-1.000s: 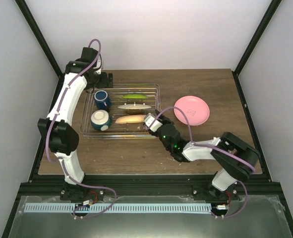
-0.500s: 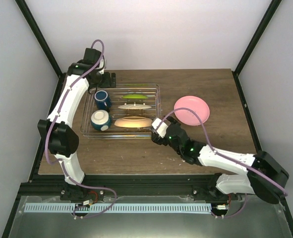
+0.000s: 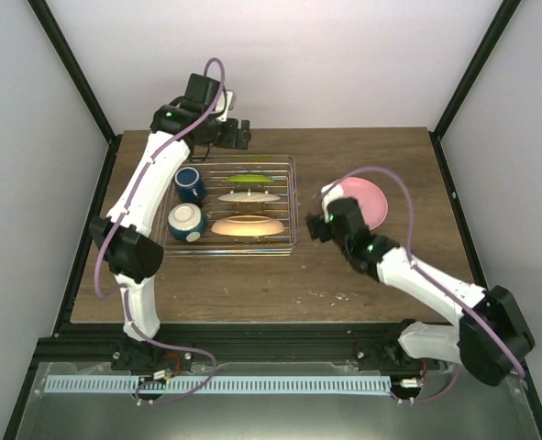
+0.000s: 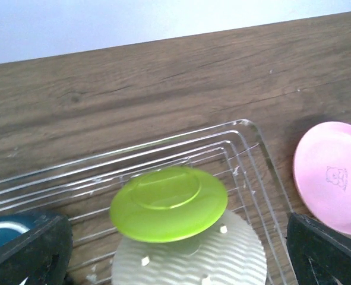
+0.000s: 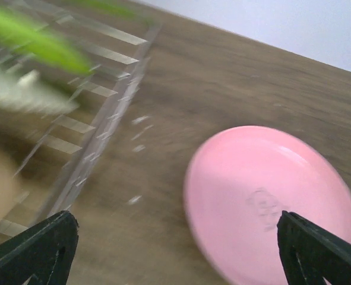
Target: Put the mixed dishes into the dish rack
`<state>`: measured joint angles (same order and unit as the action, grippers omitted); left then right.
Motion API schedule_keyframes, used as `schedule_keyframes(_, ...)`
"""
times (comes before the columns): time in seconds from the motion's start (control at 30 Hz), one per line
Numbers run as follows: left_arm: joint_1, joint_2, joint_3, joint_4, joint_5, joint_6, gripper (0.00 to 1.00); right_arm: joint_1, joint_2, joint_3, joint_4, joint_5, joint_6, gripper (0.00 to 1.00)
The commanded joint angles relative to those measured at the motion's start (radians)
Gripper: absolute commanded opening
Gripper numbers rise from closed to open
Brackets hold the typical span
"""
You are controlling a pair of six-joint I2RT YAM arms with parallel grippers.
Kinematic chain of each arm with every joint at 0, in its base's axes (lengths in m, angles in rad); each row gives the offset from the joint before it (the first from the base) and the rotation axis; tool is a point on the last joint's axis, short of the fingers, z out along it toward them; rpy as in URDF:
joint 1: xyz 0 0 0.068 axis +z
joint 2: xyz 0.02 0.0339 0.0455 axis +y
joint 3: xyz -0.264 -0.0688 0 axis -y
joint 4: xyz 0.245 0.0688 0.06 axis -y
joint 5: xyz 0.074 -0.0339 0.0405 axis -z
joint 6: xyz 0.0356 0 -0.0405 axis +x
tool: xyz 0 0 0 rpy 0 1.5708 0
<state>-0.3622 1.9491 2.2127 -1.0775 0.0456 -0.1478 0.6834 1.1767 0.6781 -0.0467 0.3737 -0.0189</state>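
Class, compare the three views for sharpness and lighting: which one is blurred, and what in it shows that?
Right wrist view: blurred, with the lime-green plate a streak, the dish rack bars smeared, and the print on the pink plate unreadable. Left wrist view: sharp, with that print clear. Top external view: crisp and evenly lit, only soft shadows.

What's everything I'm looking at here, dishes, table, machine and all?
rack: one, silver wire, left-centre of the table
mug: one, dark blue, rack's back left
bowl: one, teal outside, white inside, rack's front left
green plate: one, lime, rack's back row
cream plate: one, cream, middle row
tan plate: one, tan, front row
pink plate: one, pink, on the table right of the rack
table: one, brown wood
left hand: one, black, open, over the rack's back edge
right hand: one, black, open, between rack and pink plate
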Motion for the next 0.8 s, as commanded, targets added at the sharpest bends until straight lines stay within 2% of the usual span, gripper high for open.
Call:
schedule_keyframes(0.0, -0.023, 0.074, 0.075, -0.025, 0.034, 0.014, 1.00, -0.212, 0.092, 0.176, -0.144, -0.070, 0.250, 0.92)
schedule_keyframes(0.2, -0.046, 0.091, 0.069, -0.016, 0.055, 0.031, 1.00, -0.471, 0.277, 0.318, -0.235, -0.188, 0.336, 0.91)
schedule_keyframes(0.4, -0.089, 0.080, 0.007, 0.020, 0.062, 0.101, 1.00, -0.623, 0.407, 0.403, -0.308, -0.201, 0.346, 0.91)
schedule_keyframes(0.57, -0.131, 0.072, -0.050, 0.034, 0.057, 0.139, 1.00, -0.710, 0.470, 0.418, -0.313, -0.201, 0.344, 0.89)
schedule_keyframes(0.77, -0.132, 0.006, -0.169, 0.078, 0.052, 0.148, 1.00, -0.736, 0.550, 0.429, -0.297, -0.206, 0.314, 0.86)
